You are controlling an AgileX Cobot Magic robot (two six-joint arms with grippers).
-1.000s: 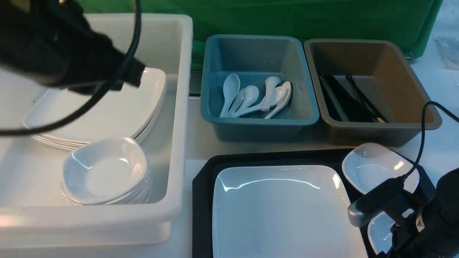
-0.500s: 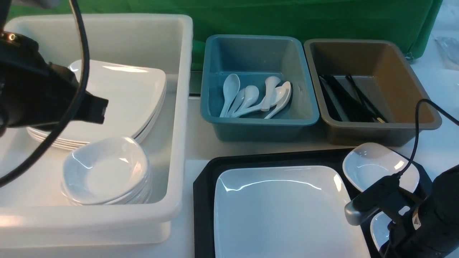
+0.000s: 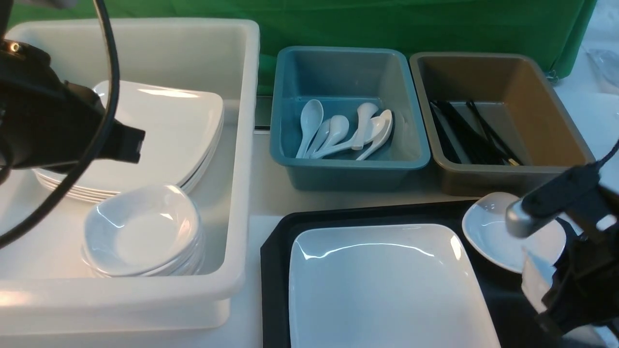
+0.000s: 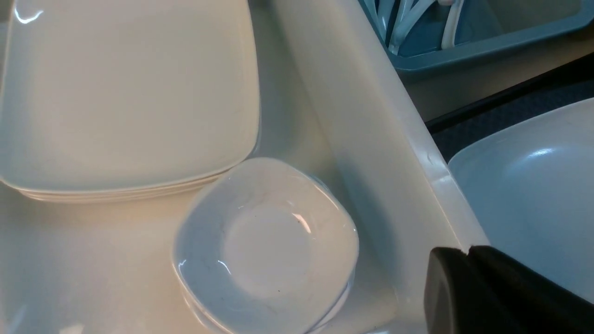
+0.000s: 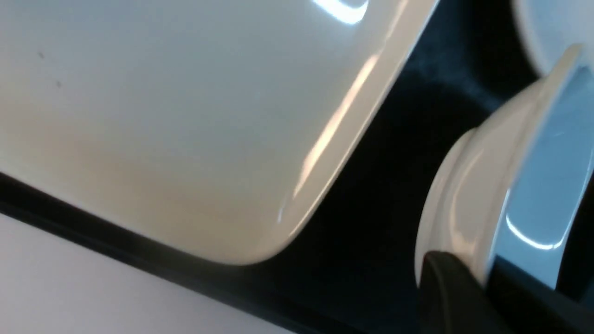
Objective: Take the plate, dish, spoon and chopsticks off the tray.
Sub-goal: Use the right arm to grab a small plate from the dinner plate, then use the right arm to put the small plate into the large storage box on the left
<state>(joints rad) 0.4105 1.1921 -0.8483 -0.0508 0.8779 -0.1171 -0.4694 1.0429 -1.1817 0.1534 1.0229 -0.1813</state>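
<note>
Jaws of the right gripper (image 5: 492,283) are clamped on the rim of a small white dish (image 5: 468,185), held tilted over the black tray (image 3: 273,251), at 3 o'clock of the large plate (image 3: 382,285) lying there. The left gripper (image 4: 492,292) jaws are shut.

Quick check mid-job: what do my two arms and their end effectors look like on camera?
Both arms are bulky matte black: left arm has a looping black cable; right arm carries a silver-grey rounded stub and a thinner black cable. End effector fingers are black, square-ended.
</note>
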